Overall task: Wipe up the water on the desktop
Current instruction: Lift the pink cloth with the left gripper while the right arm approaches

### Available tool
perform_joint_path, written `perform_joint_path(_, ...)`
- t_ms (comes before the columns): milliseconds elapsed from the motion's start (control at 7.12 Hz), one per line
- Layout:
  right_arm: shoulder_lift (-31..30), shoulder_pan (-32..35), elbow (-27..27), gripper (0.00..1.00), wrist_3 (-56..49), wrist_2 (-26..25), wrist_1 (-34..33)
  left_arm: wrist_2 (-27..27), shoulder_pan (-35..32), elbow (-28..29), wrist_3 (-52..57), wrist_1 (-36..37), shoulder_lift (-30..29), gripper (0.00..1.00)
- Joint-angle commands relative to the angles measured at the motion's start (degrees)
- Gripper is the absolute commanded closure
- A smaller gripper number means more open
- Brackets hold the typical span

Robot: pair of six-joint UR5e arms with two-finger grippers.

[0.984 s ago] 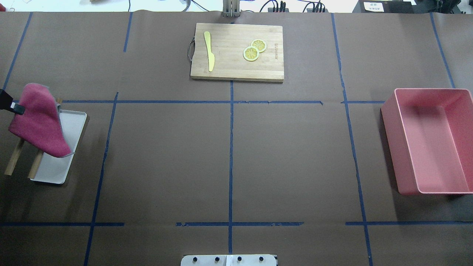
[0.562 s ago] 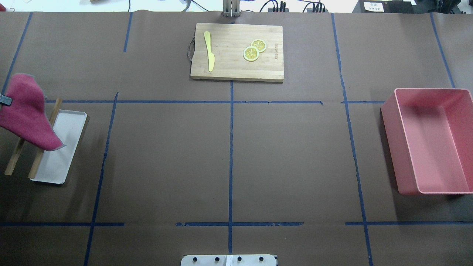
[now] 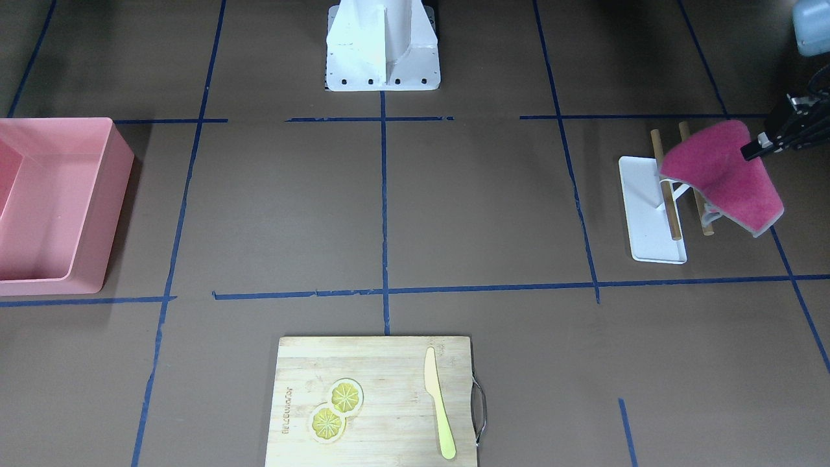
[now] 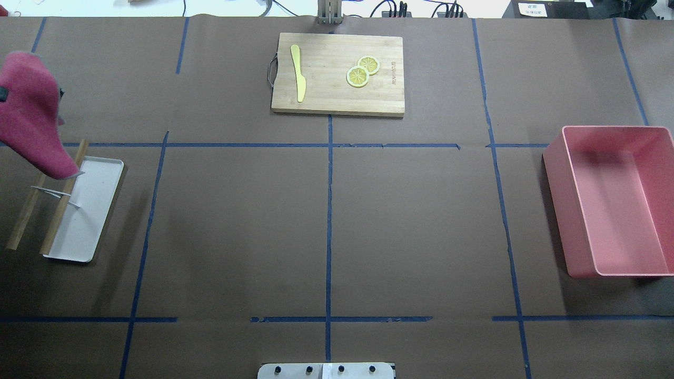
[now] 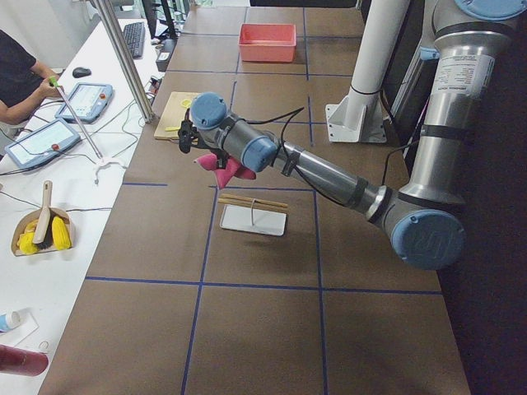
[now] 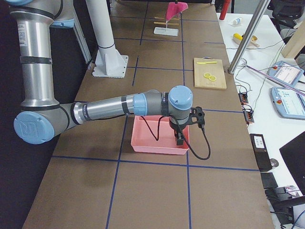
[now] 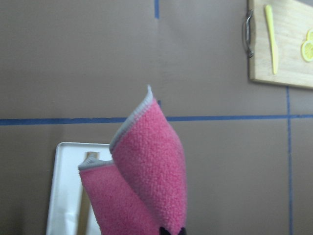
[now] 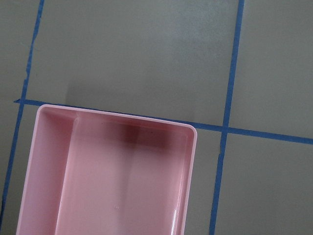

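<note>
Above the rack's (image 4: 87, 221) far end, at the robot's left end of the bench (image 4: 237, 221), left claw (image 3: 752, 150) hangs in the air. The bench surface is below it and apart, no contact. The claw is pinched tight on one edge of the pink cloth (image 3: 726, 172), so the gap is narrow, only cloth thickness (the fingertips barely show at the bottom of the left wrist view). The cloth droops in a folded cone with a grey hem. Its low corner is over the rack's wooden rods (image 4: 60, 210) and looks clear of them in the left side view. The rack is a white tray base with two rods held above it, sitting flat on the bench.

Right claw (image 6: 180, 139) is at the opposite end of the bench from the rack, pointing down over the pink bin (image 4: 555, 210). It shows only in the right side view, so I cannot tell how far open it is. The bin's inside floor shows only in part in the right wrist view.

Cutting board (image 4: 326, 95) is well apart from the rack, toward the bench's middle and on the side far from the robot. On it lie a yellow knife (image 4: 298, 73) and two lemon slices (image 4: 358, 77), the slices overlapping.
</note>
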Motion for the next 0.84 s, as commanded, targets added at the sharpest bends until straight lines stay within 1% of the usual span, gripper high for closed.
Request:
perform_joint_path(0, 0.25, -1.01, 2.68, 0.0, 0.01, 0.06, 0.25, 0.18, 2.11, -1.43, -6.87, 4.91, -4.92, 0.98)
perform_joint_path(141, 0.25, -2.24, 4.78, 0.0, 0.97, 0.06, 2.42, 2.1, 3.87, -1.61, -12.07, 4.46, -7.72, 0.98)
perform_joint_path(281, 0.25, -5.74, 8.03, 0.0, 9.94, -0.11, 5.93, 5.34, 7.63, -1.78, -16.56, 1.76, -8.44, 0.98)
perform_joint_path(422, 0.51, -10.64, 9.71, 0.0, 21.43, -0.55, 15.1, 9.37, 11.32, -1.0, -24.35, -4.88, -8.54, 0.98)
perform_joint_path(562, 1.73, -13.91, 9.73, 0.0, 31.9, -1.42, 24.32, 14.2, 14.67, -0.65, -33.13, -12.69, -8.54, 0.98)
perform_joint_path(703, 3.92, -18.29, 10.6, 0.0, 41.06, -2.91, 29.29, 19.38, 18.62, -0.55, -41.48, -18.51, -8.63, 0.98)
